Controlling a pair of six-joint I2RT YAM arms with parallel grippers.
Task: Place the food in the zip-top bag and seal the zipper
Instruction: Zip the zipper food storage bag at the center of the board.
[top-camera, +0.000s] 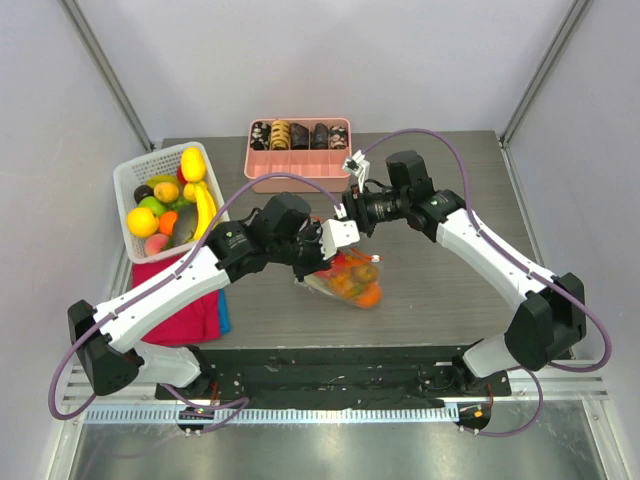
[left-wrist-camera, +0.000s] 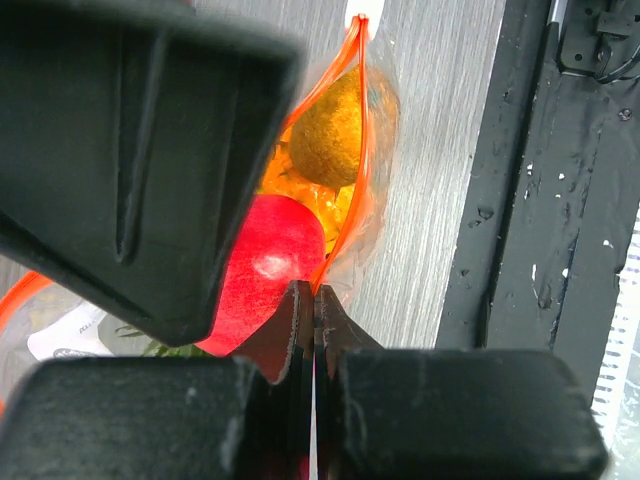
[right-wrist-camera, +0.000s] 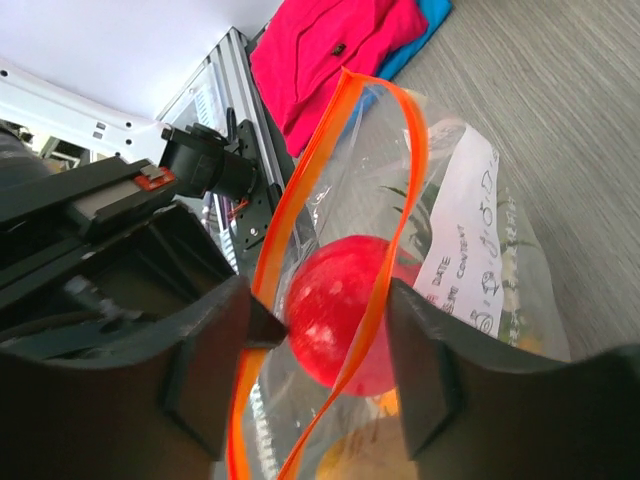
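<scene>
Tabletop (top-camera: 450, 290) of grey grain bears the zip-top bag (top-camera: 350, 282) at its middle, near the front edge, below where both arms meet. Inside the clear plastic lie a round red fruit (left-wrist-camera: 270, 255) and an orange ball (left-wrist-camera: 335, 125); another piece is a round, dull yellow ball. The zipper (right-wrist-camera: 300, 190), an orange-red strip, stands parted at the mouth. The left gripper (left-wrist-camera: 314, 300) has its fingers pressed together on that strip. The right gripper (right-wrist-camera: 335, 320) has its fingers apart, straddling the mouth. A small white slider (left-wrist-camera: 360, 18) sits at the strip's far end.
</scene>
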